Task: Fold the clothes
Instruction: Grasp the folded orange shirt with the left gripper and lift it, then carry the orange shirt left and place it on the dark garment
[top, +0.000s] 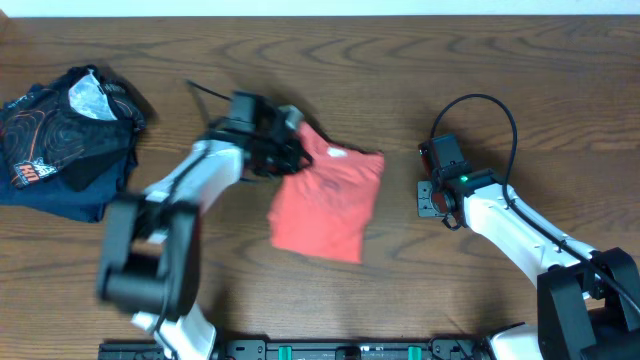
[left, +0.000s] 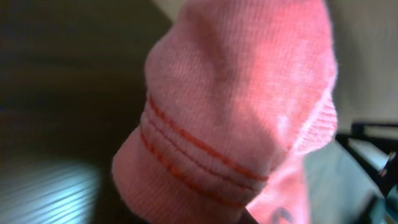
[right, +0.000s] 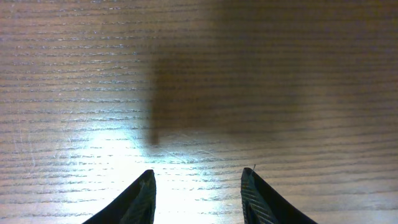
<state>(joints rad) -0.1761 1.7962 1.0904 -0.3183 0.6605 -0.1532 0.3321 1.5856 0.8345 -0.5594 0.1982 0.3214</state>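
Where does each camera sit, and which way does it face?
Overhead: fixed above the table, looking down; left arm and right arm show, left end effector shut on the coral T-shirt.
Left wrist: on the left arm, close against the T-shirt's stitched hem; no fingers visible.
Right wrist: on the right arm, facing bare table; open right end effector shows.
Shared: overhead and left wrist both see the T-shirt.

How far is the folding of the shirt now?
Done, it seems: the shirt lies in a compact block. In hand: the left gripper is shut on its far-left corner; the right gripper is open over the table. Left: probably carrying it to the clothes pile.
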